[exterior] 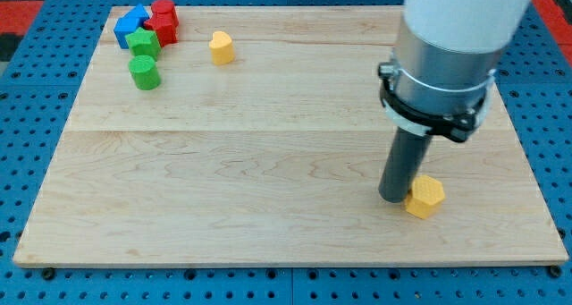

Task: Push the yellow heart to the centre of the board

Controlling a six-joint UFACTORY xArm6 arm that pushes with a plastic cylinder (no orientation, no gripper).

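Observation:
The yellow heart [222,47] lies near the view's top, left of centre, just right of a cluster of blocks. My tip [396,199] is far from it, at the view's lower right. There it stands against the left side of a yellow hexagon block [424,196].
At the view's top left sits a cluster: two blue blocks [131,25], two red blocks [164,12] [164,30] and a green block [143,44]. A green cylinder [144,73] stands just below them. The wooden board [268,162] lies on a blue pegboard.

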